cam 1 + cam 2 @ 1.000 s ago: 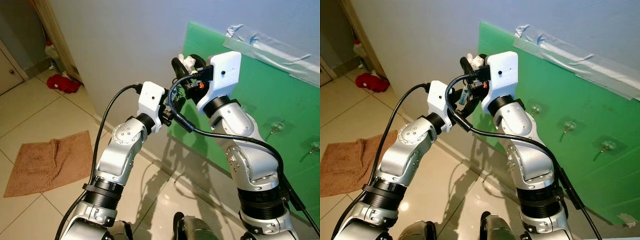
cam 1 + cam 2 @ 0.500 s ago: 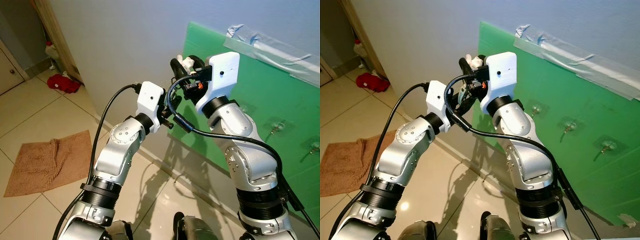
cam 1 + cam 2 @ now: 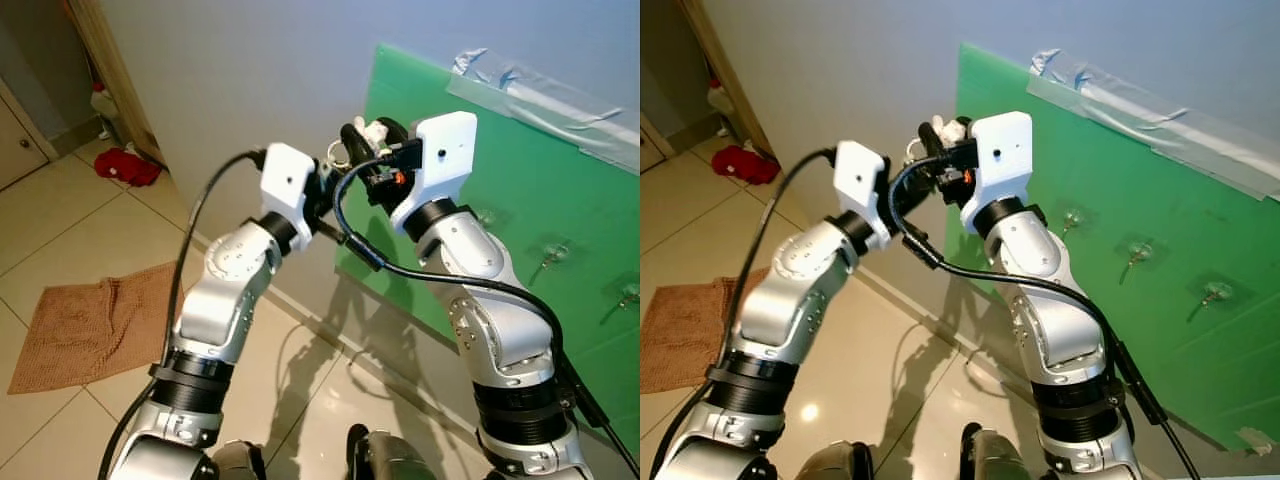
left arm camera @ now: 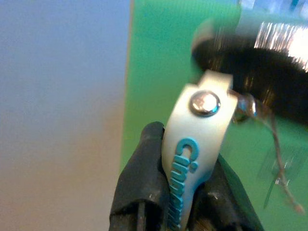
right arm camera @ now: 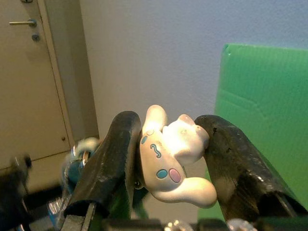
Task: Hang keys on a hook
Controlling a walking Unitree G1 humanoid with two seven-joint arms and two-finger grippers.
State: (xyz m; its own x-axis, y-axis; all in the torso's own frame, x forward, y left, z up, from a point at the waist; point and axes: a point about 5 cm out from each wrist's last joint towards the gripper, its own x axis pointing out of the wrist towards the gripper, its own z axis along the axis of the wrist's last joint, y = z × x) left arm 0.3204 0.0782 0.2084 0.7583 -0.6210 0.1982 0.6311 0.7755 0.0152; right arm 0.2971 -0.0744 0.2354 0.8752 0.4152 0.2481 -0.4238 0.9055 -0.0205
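both my grippers are raised in front of the green board (image 3: 520,180), near its left edge, with the keys shared between them. my right gripper (image 5: 166,159) is clenched on the white charm (image 5: 173,156) of the bunch. my left gripper (image 4: 185,192) is clamped on the white strap (image 4: 195,144) with blue lettering; a metal ring (image 4: 245,107) hangs off the strap's rivet, just beside the board.

step in hand: a handover or regrip at the board's left edge; nothing is hung yet. the hooks (image 3: 1137,252) sit on clear suction cups further right on the board, well apart from the keys.

next move, as i judge it: one gripper must let go so the other carries the bunch alone. then travel right along the board to the nearest hook, present the ring open to the hook tip, lower it on and release. risk: the ring swings freely and may miss the tip.
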